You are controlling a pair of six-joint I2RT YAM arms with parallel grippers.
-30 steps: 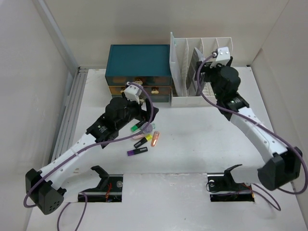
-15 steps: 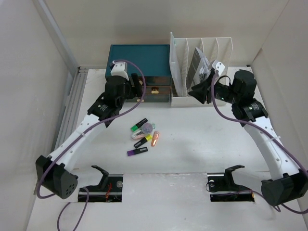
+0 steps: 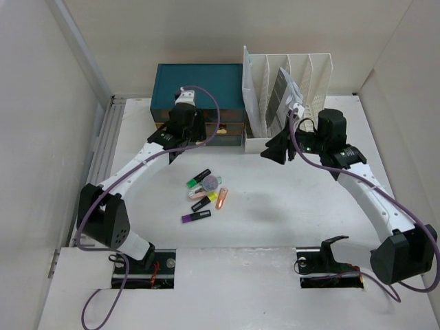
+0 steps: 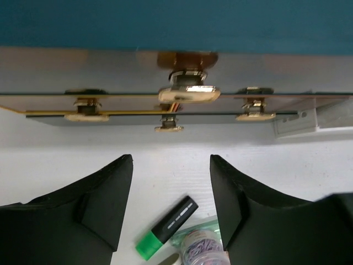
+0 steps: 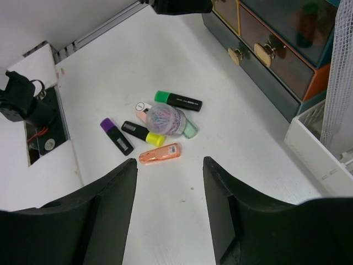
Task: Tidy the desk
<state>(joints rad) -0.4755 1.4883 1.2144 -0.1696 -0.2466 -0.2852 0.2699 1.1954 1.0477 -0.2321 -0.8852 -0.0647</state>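
Observation:
The white desk [image 3: 289,199] holds a small heap of highlighters: green [image 3: 199,179], yellow [image 3: 204,201], purple [image 3: 196,216], an orange one [image 3: 221,198], and a round tub of paper clips [image 3: 210,183]. My left gripper [image 3: 180,137] is open and empty, high in front of the teal drawer box [image 3: 199,86]. In the left wrist view its jaws [image 4: 171,160] face the gold drawer handles [image 4: 187,95], with the green highlighter [image 4: 165,227] below them. My right gripper [image 3: 269,152] is open and empty, by the white file rack [image 3: 289,75]. Its jaws [image 5: 170,163] look toward the heap [image 5: 160,153].
White walls enclose the desk on the left, back and right. The file rack holds papers and stands right of the drawer box. The arm bases and two cut-outs with cables [image 3: 151,265] sit at the near edge.
My left gripper has left the highlighter heap and moved back to the drawer box front. My right gripper has come down and left from the file rack, out over the desk.

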